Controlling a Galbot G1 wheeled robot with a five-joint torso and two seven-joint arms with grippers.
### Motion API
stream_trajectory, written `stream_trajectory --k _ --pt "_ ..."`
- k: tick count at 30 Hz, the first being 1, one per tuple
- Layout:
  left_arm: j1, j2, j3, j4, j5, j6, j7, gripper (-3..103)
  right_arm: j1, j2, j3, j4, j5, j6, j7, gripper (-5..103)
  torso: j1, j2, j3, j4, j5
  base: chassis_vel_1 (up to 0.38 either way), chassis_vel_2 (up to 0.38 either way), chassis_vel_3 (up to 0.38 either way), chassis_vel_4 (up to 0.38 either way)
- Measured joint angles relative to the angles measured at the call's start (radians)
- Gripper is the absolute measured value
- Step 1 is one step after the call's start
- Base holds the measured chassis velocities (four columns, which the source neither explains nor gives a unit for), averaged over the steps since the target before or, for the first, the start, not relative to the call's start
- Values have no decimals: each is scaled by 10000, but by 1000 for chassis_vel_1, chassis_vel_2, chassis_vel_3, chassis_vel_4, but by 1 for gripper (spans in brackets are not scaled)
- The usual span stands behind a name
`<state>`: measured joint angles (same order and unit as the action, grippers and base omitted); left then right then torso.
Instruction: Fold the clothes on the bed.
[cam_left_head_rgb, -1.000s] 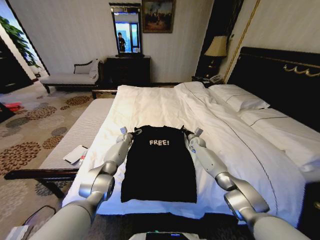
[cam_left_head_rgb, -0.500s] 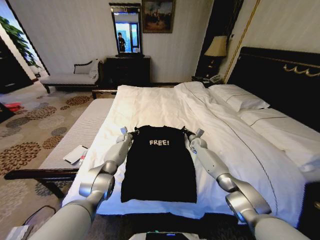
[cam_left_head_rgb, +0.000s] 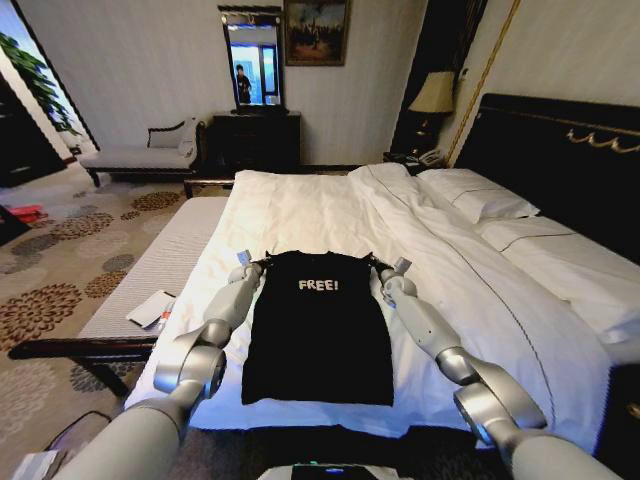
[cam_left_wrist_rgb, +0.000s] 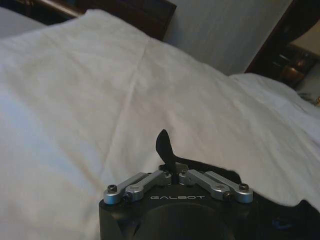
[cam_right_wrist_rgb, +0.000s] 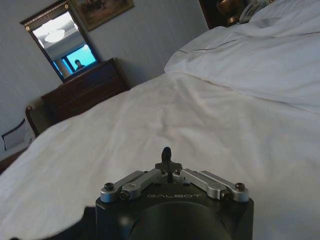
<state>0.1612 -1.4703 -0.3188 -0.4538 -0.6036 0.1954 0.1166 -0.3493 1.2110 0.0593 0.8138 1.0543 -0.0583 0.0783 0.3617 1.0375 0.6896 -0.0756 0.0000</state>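
**Both claws pinching the shirt's shoulders**

White bedding is spreading out ahead of both claws, the duvet of the bed (cam_left_head_rgb: 330, 215) running away toward the pillows and dark headboard. On it the T-shirt (cam_left_head_rgb: 318, 330) is lying flat, chest up with the lettering showing, its hem hanging toward the near edge of the mattress and its collar end lying between the two claws.

The left claw (cam_left_head_rgb: 252, 266) is sitting at the shirt's left shoulder corner and the right claw (cam_left_head_rgb: 388, 267) at the right shoulder corner, level with one another. In the left wrist view the left claw (cam_left_wrist_rgb: 170, 170) is closed tight, a tongue of black cloth sticking up from between its fingertips. In the right wrist view the right claw (cam_right_wrist_rgb: 166, 162) is likewise closed, with a smaller dark nub showing at its tips, so it is probably pinching cloth too, though less of it is visible.

Holding the two corners evenly looks deliberate: it is keeping the top edge taut and straight so the cloth stays square. That grip is what one would want before carrying the shoulders toward the hem for a fold. Folding itself is not yet showing; the shirt is lying at full length.
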Motion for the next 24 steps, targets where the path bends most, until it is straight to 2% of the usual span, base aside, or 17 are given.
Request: stream_trajectory --k 11,24 --pt "-106 370 129 -575 -543 -1 -270 1 529 -128 -212 28 639 -4 -98 0 0 0 0 0 -1 0 0 0 0" --pt "-678 965 173 -1255 -1736 -22 -578 1 1646 73 -694 -317 1503 -20 -284 0 0 1 0 4 0 0 0 0 0"
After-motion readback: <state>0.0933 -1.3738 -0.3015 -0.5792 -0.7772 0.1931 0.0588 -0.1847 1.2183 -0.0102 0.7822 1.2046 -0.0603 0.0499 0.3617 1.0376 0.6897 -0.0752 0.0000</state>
